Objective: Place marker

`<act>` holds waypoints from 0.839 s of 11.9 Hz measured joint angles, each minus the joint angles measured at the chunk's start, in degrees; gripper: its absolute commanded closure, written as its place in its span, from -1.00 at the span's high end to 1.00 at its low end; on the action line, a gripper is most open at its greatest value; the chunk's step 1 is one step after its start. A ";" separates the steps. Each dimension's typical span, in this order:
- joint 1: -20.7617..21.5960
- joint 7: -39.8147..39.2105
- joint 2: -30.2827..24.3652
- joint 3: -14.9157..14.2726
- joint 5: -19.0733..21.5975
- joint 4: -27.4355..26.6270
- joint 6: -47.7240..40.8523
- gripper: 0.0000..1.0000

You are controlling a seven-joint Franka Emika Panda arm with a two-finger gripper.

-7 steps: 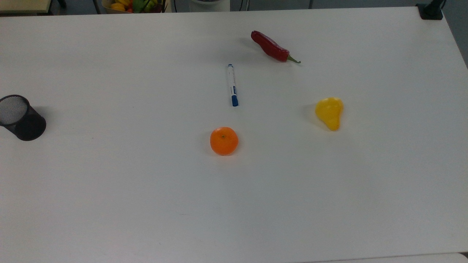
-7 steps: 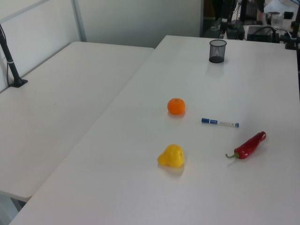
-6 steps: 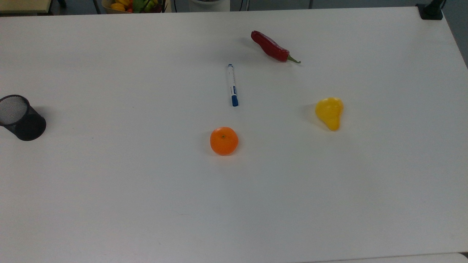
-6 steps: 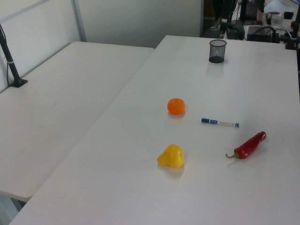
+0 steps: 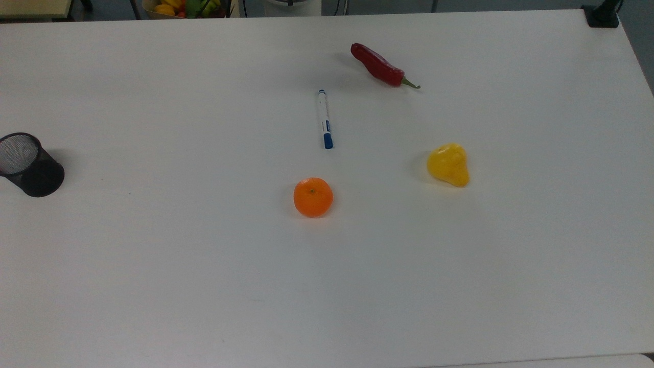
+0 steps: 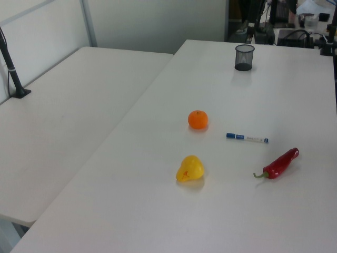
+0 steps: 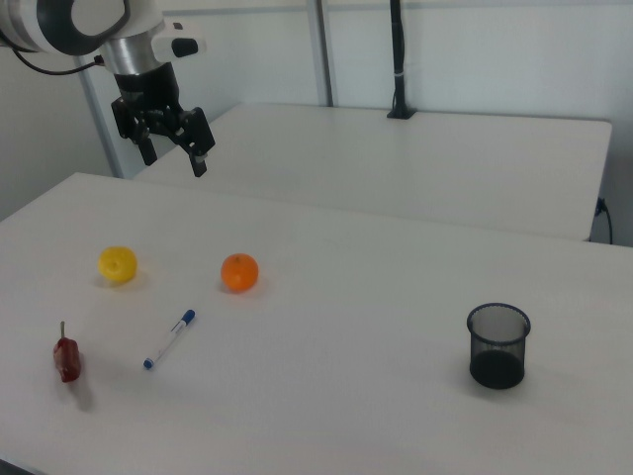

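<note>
The pear (image 5: 448, 164) is found rolled a little toward the orange (image 5: 313, 197) since half a second ago, while the marker (image 5: 324, 119) is left flat on the table (image 5: 153, 281), between the chili (image 5: 379, 65) and the orange. The gripper (image 7: 170, 148) is held high, spread open, with nothing in it. The marker is not yet picked up, so the cup (image 5: 28, 164) is probably where it must go.

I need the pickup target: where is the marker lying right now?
In the top view, the marker lies flat near the table's middle, blue cap toward the orange below it, with the red chili up to its right.
</note>
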 measured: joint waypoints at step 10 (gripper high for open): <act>0.30 -2.89 0.26 0.09 0.00 -0.23 -0.06 1.00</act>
